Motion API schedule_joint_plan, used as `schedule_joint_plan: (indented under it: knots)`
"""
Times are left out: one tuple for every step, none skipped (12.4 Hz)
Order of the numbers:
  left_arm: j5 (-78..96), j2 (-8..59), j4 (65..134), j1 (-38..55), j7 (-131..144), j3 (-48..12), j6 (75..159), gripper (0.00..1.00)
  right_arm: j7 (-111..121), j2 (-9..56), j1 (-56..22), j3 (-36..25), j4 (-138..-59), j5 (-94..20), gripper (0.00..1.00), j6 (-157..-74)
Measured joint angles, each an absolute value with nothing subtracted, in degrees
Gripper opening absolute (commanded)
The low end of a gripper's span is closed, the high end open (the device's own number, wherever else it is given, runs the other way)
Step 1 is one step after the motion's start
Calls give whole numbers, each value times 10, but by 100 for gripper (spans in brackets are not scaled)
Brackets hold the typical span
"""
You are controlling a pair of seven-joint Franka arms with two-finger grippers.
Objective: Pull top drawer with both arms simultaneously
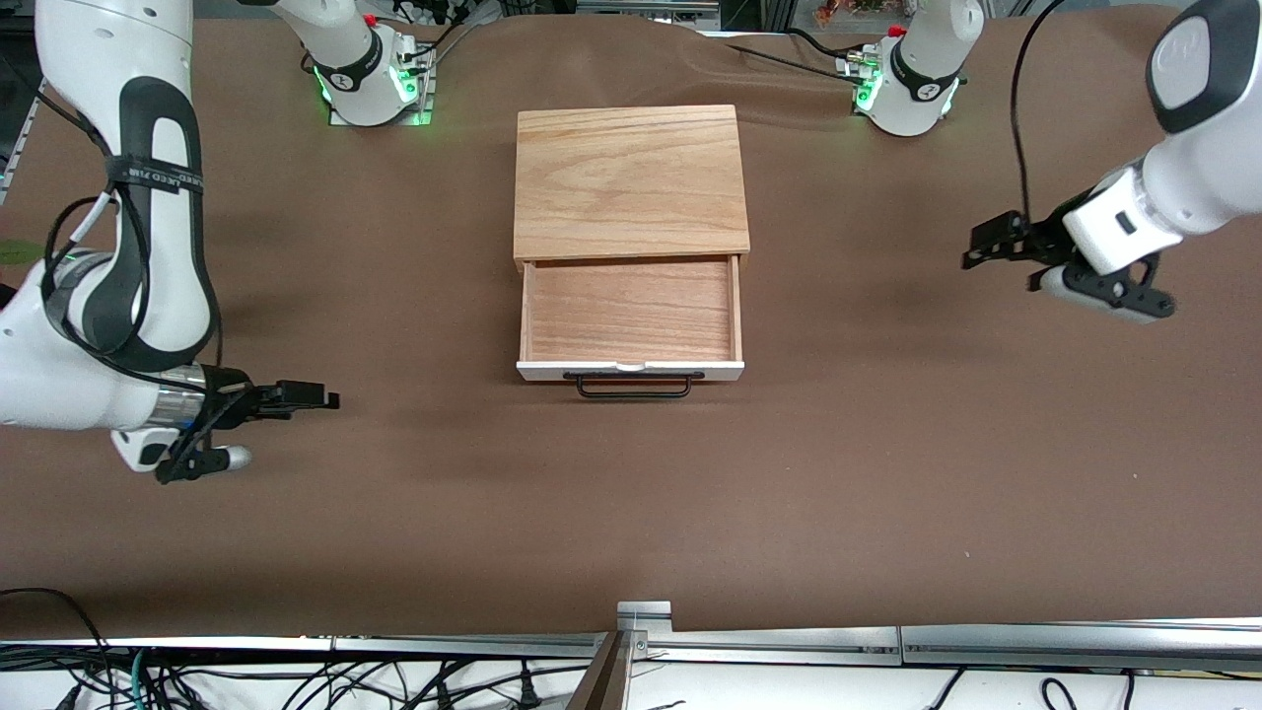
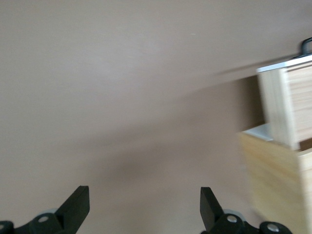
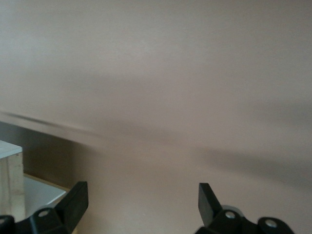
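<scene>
Front view shows the top drawer (image 1: 631, 314) pulled out of the wooden box (image 1: 631, 182) mid-counter (image 1: 631, 493). Left tool (image 1: 996, 242) and right tool (image 1: 306, 396), both spread, empty, hang well apart from its black handle (image 1: 633, 385); any returning sweep could knock it crooked.

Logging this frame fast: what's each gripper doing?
Left gripper: open, empty, over bare table.
Right gripper: open, empty, over bare table.

A brown tabletop (image 1: 887, 473) fills the view, its cloth cover rumpled near the bases. A wooden box (image 1: 629, 182) sits at its middle, well apart from either claw. A metal rail (image 1: 887, 643) edges the tabletop nearest the camera, with black cables (image 1: 296, 680) tangled below it.
</scene>
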State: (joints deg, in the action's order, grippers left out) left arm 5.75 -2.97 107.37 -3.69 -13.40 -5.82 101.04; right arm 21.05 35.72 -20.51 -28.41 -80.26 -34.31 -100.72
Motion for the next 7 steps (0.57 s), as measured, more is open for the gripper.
schedule_joint_plan:
  knots:
    - [33,-42,1072,-37,-153,-58,1011,100,201,346,-205,-285,-800,-312,100,-1000]
    - [23,-50,1071,-37,-164,-57,1011,100,197,334,-206,-286,-799,-277,100,-987]
    - [22,-53,1069,-37,-167,-55,1011,100,194,319,-205,-287,-798,-245,100,-972]
    - [22,-53,1066,-37,-166,-54,1010,100,193,302,-205,-290,-797,-221,100,-961]
    - [22,-53,1061,-37,-156,-54,1001,100,192,282,-204,-291,-796,-192,100,-955]
    - [22,-53,1053,-37,-129,-54,980,100,191,260,-204,-290,-795,-145,100,-953]
    - [22,-54,1043,-37,-97,-56,959,100,191,239,-202,-284,-795,-96,100,-952]
